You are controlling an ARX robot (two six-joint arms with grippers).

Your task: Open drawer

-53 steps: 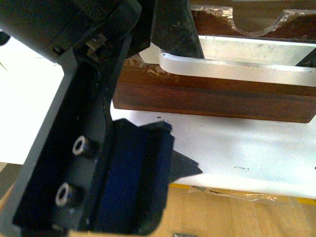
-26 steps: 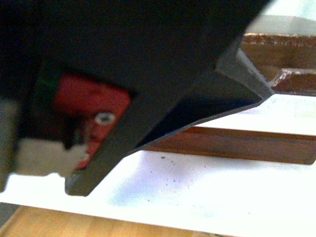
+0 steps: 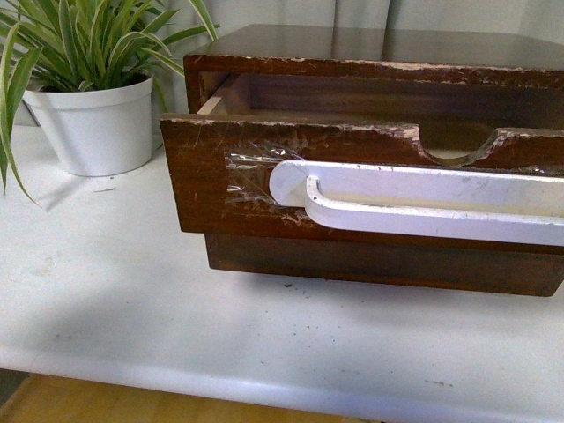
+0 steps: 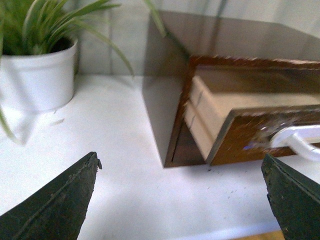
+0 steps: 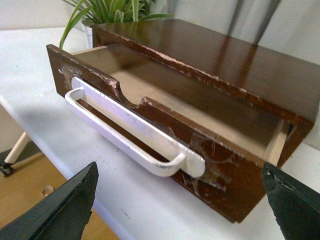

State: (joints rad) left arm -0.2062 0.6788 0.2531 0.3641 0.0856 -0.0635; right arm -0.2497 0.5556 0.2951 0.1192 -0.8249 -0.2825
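A white table (image 3: 132, 300) fills most of the front view, its surface matte and faintly smudged, with a scatter of dark specks (image 3: 291, 284) near six o'clock of centre. At ten o'clock stands a white pot (image 3: 92, 128) holding a plant (image 3: 79, 44) with long green, pale-striped leaves; its soft shadow falls on the tabletop at nine o'clock. Behind, at twelve o'clock, hangs a pale grey backdrop (image 3: 291, 13) with vertical folds, curtain-like. Light is even and diffuse. Light wooden floor (image 3: 132, 410) shows at seven o'clock. The right wrist view shows a pale slanted leg (image 5: 15, 150) ending in a dark caster.
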